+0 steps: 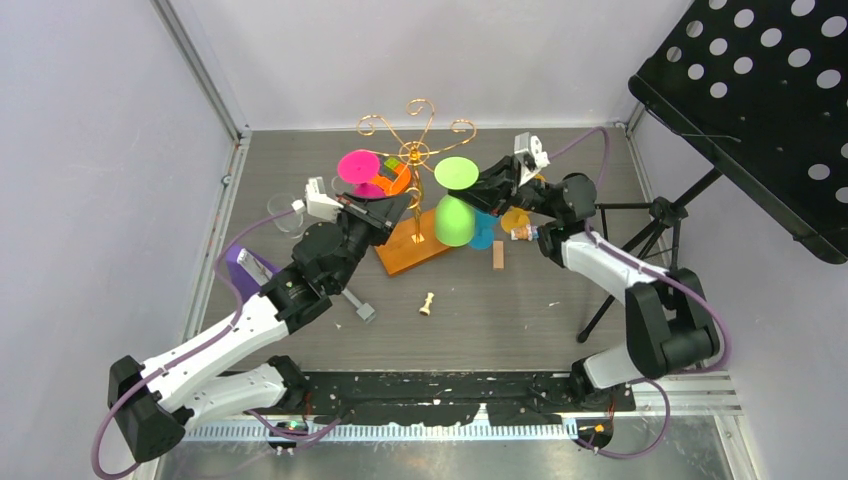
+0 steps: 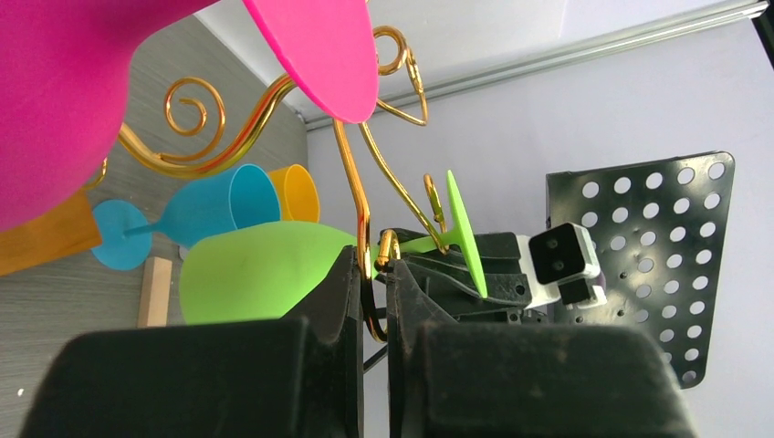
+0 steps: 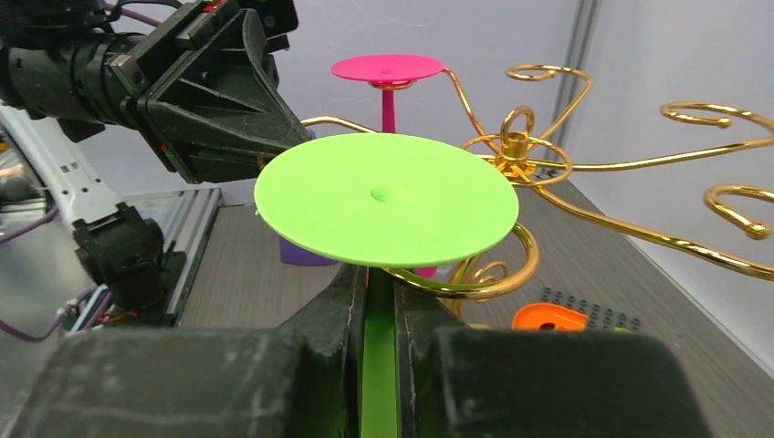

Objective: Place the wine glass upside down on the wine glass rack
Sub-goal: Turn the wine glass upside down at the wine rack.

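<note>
Left gripper (image 2: 371,260) clenched on a gold wire of the wine glass rack (image 1: 418,140), which stands mid-table. Pink glass (image 1: 358,167) hangs inverted on its left side. Green wine glass (image 1: 455,220) just right of the post, upside down, foot over a curled arm. Right gripper (image 3: 379,274) grasps its stem.

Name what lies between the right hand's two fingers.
The stem of the green glass, under its foot; the right hand is shut on it. Seen in the right wrist view.
</note>
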Tool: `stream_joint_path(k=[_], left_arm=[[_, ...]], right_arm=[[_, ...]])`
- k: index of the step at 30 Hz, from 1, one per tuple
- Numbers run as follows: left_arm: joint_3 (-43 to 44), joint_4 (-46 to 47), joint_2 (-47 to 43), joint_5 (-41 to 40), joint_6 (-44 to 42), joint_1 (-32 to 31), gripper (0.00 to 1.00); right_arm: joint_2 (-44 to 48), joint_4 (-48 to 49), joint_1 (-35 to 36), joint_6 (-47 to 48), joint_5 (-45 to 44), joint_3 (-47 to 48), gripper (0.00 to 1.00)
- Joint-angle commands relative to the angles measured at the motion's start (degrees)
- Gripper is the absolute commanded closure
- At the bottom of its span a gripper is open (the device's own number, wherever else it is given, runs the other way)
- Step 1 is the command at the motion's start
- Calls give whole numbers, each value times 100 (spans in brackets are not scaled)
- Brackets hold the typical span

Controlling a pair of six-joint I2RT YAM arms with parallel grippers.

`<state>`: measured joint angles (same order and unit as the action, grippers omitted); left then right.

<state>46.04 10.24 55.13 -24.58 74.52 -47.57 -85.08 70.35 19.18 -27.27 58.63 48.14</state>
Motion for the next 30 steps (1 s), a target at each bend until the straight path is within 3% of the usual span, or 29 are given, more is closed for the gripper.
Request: stream_joint_path(k=[1, 9, 15, 22, 30], left_arm=[[2, 224, 58, -65, -267, 11, 100], [-23, 224, 54, -63, -263, 20, 100], [-40, 241, 44, -57, -263, 20, 100], [-37, 259, 58, -51, -258, 29, 100], [-29, 275, 81, -30, -253, 35, 100]], right_arm=[[789, -1041, 98, 1457, -400, 49, 94], [1181, -2305, 90, 2349, -1458, 11, 94], [1108, -3378, 97, 2538, -2157, 383, 85], [990, -3885, 106, 2544, -2230, 625, 82], [1086, -3907, 164, 2713, -2062, 580, 68]])
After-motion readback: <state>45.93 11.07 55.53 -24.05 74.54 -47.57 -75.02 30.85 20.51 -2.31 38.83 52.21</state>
